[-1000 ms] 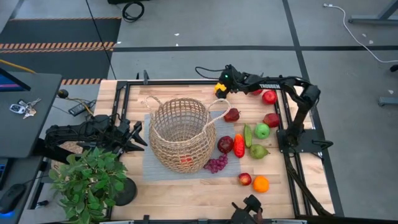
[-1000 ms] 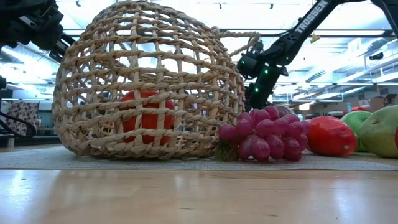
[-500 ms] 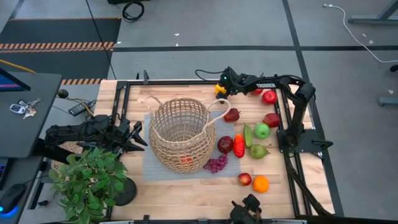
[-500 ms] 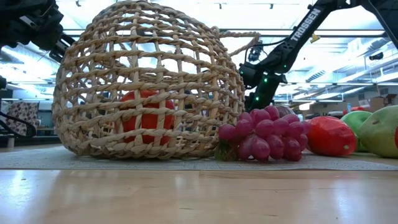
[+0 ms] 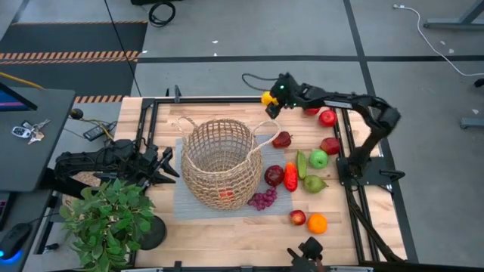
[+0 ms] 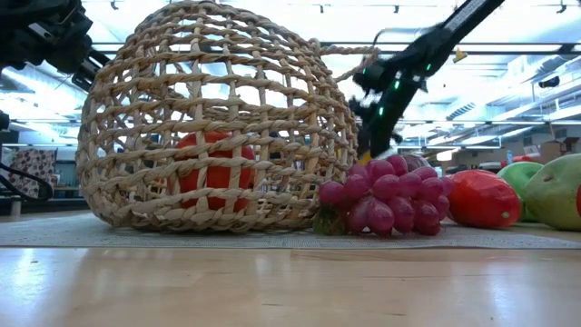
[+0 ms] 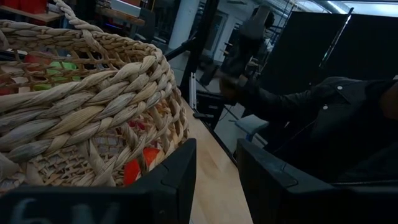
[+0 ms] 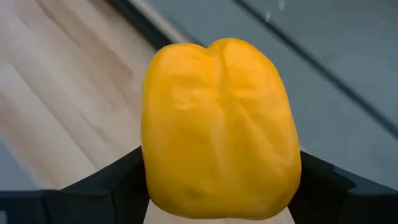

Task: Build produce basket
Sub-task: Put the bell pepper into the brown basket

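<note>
The right arm reaches from its mount at the table's right edge, bends at the elbow and stretches along the far edge toward the middle. Its right gripper is closed on the yellow pepper, which sits between the two dark fingers in the right wrist view and fills most of that picture. In the high view the pepper is at the far edge of the wooden table, just beyond the wicker basket and apart from it. The low view shows the gripper raised above the tabletop, behind the purple grapes.

The left arm is held raised at the table's left side, beside a potted plant. Its left gripper points at the basket's side with its fingers a narrow gap apart and nothing between them; the left wrist view shows the weave close in front.

The basket stands on a grey mat near the table's middle, and a red-orange fruit lies inside it. To its right lie a red chili, a green apple, a green pear, several red apples and an orange.

The writing on the right arm reads TROSSEN.
</note>
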{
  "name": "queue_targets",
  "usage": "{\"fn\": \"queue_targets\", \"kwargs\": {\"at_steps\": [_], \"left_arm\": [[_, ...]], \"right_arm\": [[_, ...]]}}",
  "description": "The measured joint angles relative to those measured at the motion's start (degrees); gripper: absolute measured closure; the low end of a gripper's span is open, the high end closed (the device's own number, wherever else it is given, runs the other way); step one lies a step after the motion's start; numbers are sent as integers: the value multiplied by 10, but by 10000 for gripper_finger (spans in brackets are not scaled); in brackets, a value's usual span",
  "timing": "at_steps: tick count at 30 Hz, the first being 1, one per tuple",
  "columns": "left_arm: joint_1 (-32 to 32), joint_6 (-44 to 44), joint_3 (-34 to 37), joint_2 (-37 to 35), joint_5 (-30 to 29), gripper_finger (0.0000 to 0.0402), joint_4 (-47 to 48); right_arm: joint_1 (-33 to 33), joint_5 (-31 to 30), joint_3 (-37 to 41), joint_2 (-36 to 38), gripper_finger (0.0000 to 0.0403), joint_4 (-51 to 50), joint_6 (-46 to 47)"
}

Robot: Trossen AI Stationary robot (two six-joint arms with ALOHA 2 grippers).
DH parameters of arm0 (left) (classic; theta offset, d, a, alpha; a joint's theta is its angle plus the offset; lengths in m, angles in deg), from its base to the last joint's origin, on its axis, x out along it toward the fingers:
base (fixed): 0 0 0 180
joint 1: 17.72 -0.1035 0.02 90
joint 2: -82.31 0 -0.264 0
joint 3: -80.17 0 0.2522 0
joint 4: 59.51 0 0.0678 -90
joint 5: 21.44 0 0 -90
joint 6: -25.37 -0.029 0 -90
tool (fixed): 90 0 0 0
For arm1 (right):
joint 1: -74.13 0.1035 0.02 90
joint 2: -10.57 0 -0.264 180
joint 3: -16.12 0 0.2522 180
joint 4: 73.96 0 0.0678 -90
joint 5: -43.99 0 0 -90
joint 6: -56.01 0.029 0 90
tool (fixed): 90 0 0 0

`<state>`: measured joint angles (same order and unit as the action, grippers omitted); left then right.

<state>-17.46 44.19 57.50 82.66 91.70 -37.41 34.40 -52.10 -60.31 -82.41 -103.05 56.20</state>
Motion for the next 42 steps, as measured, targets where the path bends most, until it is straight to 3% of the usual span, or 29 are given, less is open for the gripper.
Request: {"fn": "queue_targets", "kwargs": {"at_steps": [7,13,20,25,36,42], "left_arm": [[0,0,0,0,0,280,0],[0,0,0,0,0,280,0],[0,0,0,0,0,280,0],[0,0,0,0,0,280,0],[0,0,0,0,0,280,0],[0,0,0,0,0,280,-1]], "right_arm": [[28,76,0,124,101,6,0],[79,80,0,197,99,32,1],[158,119,0,233,99,86,-6],[207,117,0,233,99,106,-79],[267,-62,0,206,98,113,-373],[305,-102,0,206,98,127,-483]]}}
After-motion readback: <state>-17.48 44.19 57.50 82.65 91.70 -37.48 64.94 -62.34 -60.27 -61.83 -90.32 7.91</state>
